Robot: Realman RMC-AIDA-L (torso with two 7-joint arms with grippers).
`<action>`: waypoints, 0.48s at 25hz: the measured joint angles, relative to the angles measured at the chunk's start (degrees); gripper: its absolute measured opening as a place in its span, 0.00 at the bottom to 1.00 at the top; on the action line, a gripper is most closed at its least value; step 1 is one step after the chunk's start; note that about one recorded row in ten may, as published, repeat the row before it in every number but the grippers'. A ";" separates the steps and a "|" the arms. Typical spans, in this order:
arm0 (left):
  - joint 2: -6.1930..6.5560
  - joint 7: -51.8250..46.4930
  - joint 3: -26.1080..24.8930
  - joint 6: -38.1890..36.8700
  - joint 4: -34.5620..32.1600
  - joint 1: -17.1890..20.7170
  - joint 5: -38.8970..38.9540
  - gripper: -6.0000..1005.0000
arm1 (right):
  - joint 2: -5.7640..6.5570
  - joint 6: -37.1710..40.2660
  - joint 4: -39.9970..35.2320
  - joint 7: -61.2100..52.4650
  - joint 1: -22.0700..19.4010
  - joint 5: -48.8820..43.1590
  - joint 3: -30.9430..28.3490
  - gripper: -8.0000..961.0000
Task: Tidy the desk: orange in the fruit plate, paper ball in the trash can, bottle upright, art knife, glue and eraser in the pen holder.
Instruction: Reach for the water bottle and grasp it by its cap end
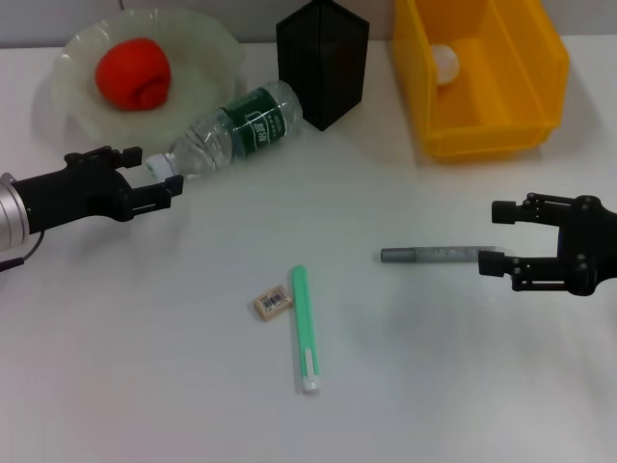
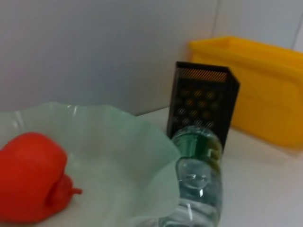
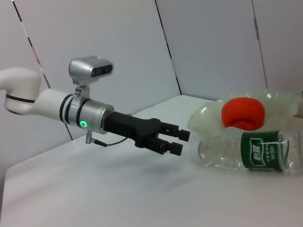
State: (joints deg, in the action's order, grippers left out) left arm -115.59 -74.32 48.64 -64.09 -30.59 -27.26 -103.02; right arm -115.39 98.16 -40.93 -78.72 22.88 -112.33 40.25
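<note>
At the cap end of the toppled bottle (image 1: 236,128), my left gripper (image 1: 166,185) sits level with the desk, its jaws wide open with the white cap at their tips; I cannot tell whether they touch it. My right gripper (image 1: 492,239) hovers on the far side, jaws wide and empty, just beside the grey art knife (image 1: 436,255). The bottle lies on its side between the pale-green fruit plate (image 1: 82,106), which it rests against, and the black pen holder (image 1: 322,62). I judge the risk to be this: a clear round bottle rolls, so a pinch on the small cap alone could let it swing or slip as I tip it up, knocking the plate with its orange (image 1: 133,73) or nudging the holder. Closing off-centre would simply push it away. On the desk between my arms wait the tan eraser (image 1: 273,302) and green glue stick (image 1: 304,327), touching or nearly so. A paper ball (image 1: 444,62) sits in the yellow trash can (image 1: 540,68)
</note>
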 joint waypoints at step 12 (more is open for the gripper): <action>-1.06 0.30 0.03 5.24 -0.11 -1.21 -2.80 0.80 | -0.36 0.17 0.06 -0.01 -0.03 0.00 0.00 0.84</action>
State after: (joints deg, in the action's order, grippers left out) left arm -116.66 -74.02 48.67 -58.85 -30.69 -28.47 -105.82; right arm -115.75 98.33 -40.87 -78.73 22.85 -112.33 40.26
